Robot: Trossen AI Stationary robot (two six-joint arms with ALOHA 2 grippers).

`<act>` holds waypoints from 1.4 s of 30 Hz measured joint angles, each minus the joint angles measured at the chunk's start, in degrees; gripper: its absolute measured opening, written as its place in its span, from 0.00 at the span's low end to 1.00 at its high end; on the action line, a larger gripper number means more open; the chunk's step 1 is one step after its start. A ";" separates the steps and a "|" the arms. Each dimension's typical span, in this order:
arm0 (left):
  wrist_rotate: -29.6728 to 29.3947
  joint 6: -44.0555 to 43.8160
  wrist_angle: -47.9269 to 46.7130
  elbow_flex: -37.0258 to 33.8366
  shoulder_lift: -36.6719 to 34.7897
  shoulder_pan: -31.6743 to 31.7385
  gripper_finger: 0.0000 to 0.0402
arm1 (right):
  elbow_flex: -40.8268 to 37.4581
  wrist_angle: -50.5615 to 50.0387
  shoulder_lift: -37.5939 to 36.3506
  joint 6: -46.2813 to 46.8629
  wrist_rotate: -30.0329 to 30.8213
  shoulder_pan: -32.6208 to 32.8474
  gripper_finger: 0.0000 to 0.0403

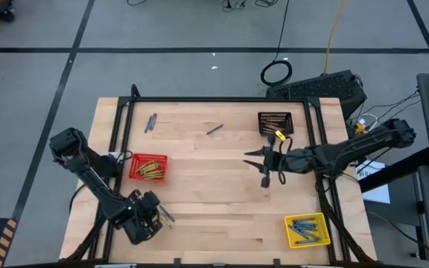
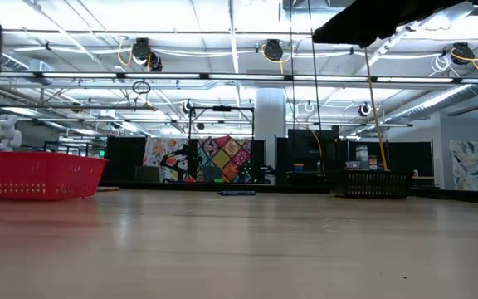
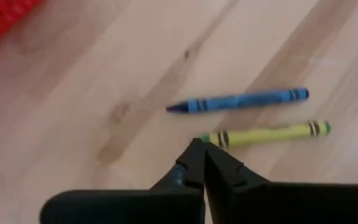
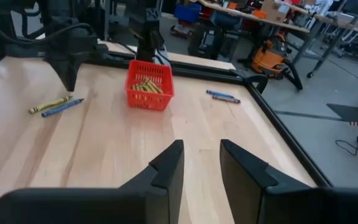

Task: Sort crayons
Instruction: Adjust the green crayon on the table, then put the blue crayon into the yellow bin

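Observation:
A blue crayon [image 3: 241, 101] and a yellow crayon [image 3: 266, 132] lie side by side on the wood table near its front left; they also show in the high view [image 1: 167, 216]. My left gripper [image 3: 202, 144] is shut, its tips at the yellow crayon's pointed end. It also shows in the right wrist view [image 4: 68, 84]. My right gripper [image 4: 201, 155] is open and empty above the table's right middle [image 1: 258, 167]. Two crayons [image 1: 151, 121] and one blue crayon [image 1: 214, 129] lie loose at the far side. My left gripper's shut fingertips [image 3: 194, 152] stand at the yellow crayon's pointed end [image 3: 209, 138], slanting down from above. I cannot tell whether they touch it. The crayon lies flat on the table.
A red basket [image 1: 149, 167] holds yellow crayons at the left. A black basket [image 1: 275, 123] stands at the far right. A yellow basket [image 1: 307, 229] holds blue crayons at the near right. A dark frame [image 1: 214, 100] runs along the table's far edge and sides.

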 joint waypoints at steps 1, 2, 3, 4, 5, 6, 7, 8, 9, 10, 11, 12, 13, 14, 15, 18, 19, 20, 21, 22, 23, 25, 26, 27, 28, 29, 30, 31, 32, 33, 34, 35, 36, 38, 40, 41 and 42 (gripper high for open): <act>-0.10 0.89 0.02 -0.03 0.00 0.52 0.01 | 0.00 0.04 0.34 0.08 0.00 0.00 0.22; 0.01 1.27 0.04 -0.16 0.00 0.99 0.01 | 0.00 0.05 0.66 0.10 0.00 0.00 0.22; 0.83 1.96 -0.05 -0.24 0.00 1.44 0.01 | 0.00 0.07 0.98 0.17 0.00 0.00 0.22; 3.06 2.37 -0.04 -0.26 0.00 1.81 0.01 | 0.00 0.04 1.28 0.22 -0.01 0.00 0.22; 5.68 2.51 -0.02 -0.26 0.00 2.06 0.01 | 0.00 0.00 1.54 0.25 0.00 -0.01 0.22; 8.52 2.26 -0.02 -0.26 0.00 2.21 0.01 | 0.00 0.03 1.72 0.40 -0.01 -0.01 0.22; 10.70 2.12 0.11 -0.26 0.00 2.25 0.01 | 0.00 0.02 1.81 0.48 0.00 -0.02 0.22; 12.17 2.13 0.68 -0.26 0.00 2.22 0.01 | 0.00 0.05 1.90 0.48 0.00 -0.01 0.22; 12.84 2.27 1.61 -0.26 0.00 2.08 0.01 | 0.00 0.07 1.94 0.48 0.00 -0.02 0.22; 12.74 2.73 2.41 -0.26 0.00 1.95 0.01 | 0.00 0.05 1.94 0.48 0.00 0.00 0.22; 12.18 3.30 2.90 -0.26 0.00 1.97 0.01 | 0.00 0.05 1.94 0.48 0.00 -0.02 0.22; 10.75 3.70 3.26 -0.26 0.16 2.06 0.01 | 0.00 0.07 1.94 0.48 0.00 -0.02 0.22; 9.60 4.18 3.62 -0.26 0.50 2.41 0.01 | 0.00 0.07 1.94 0.48 0.00 -0.02 0.22; 8.88 4.86 3.85 -0.26 1.02 2.92 0.01 | 0.00 0.07 1.94 0.48 0.00 -0.02 0.22; 8.64 5.46 3.84 -0.26 1.63 3.41 0.01 | 0.00 0.05 1.94 0.48 0.00 -0.02 0.22; 8.76 8.53 3.74 -0.08 3.45 5.06 0.01 | 0.00 0.05 1.94 0.48 0.00 -0.02 0.22; 8.76 9.53 3.74 0.01 3.93 5.54 0.01 | 0.00 0.05 1.94 0.48 0.00 -0.02 0.22; 9.08 10.28 3.73 0.02 4.36 6.16 0.01 | 0.00 0.07 1.94 0.50 0.00 -0.02 0.22; 9.63 11.10 3.72 0.03 4.63 6.80 0.01 | -0.02 0.05 1.94 0.50 0.00 -0.02 0.22; 9.86 11.69 3.74 0.07 4.77 7.36 0.01 | -0.02 0.06 1.94 0.48 0.00 -0.02 0.22; 9.81 12.56 3.73 0.07 4.79 7.81 0.01 | -0.02 0.07 1.94 0.50 -0.01 -0.02 0.22; 9.15 13.32 3.78 0.04 4.83 8.72 0.01 | -0.02 0.07 1.94 0.49 0.00 -0.02 0.22; 8.47 13.93 3.87 0.04 4.87 9.13 0.01 | -0.02 0.05 1.94 0.50 0.00 -0.02 0.22; 7.56 14.55 3.91 0.02 4.92 9.54 0.01 | -0.02 0.05 1.96 0.61 0.00 -0.02 0.22; 6.72 15.44 4.02 -0.02 4.94 10.04 0.01 | -0.02 0.07 1.94 0.69 0.00 -0.02 0.22; 5.73 16.44 4.15 -0.06 4.98 10.59 0.01 | -0.02 0.05 1.96 0.69 -0.02 -0.02 0.22; 4.11 17.46 4.28 -0.13 5.03 11.15 0.01 | -0.02 0.05 1.96 0.72 -0.02 -0.02 0.22; 2.29 18.32 4.42 -0.15 5.05 11.71 0.01 | -0.02 0.05 1.96 0.72 -0.02 -0.02 0.22; 0.80 19.15 4.66 -0.15 5.10 12.25 0.01 | -0.02 0.06 1.96 0.72 -0.02 -0.02 0.22; -0.90 20.30 5.18 -0.25 5.15 12.71 0.01 | -0.02 0.06 1.96 0.73 -0.02 -0.02 0.22; -2.40 21.55 5.76 -0.32 5.17 13.34 0.01 | -0.02 0.05 1.96 0.76 -0.02 -0.02 0.22; -5.27 23.07 6.59 -0.48 5.36 14.13 0.01 | -0.02 0.05 1.96 1.10 -0.02 -0.02 0.22; -7.56 24.86 7.71 -0.55 5.54 15.29 0.01 | -0.02 0.06 1.97 1.74 -0.02 -0.02 0.22; -11.75 28.77 10.89 -0.54 5.39 17.30 0.01 | -0.04 0.02 1.99 3.00 -0.02 -0.02 0.22; -13.43 33.59 15.11 -0.48 5.31 19.32 0.01 | -0.04 -0.21 1.99 3.73 -0.02 -0.02 0.22; -13.73 36.29 16.92 -0.48 5.26 20.63 0.01 | -0.04 -0.31 2.01 3.91 -0.03 -0.02 0.22; -14.57 39.15 18.44 -0.33 5.06 21.95 0.01 | -0.04 -0.34 2.01 4.32 -0.16 -0.02 0.22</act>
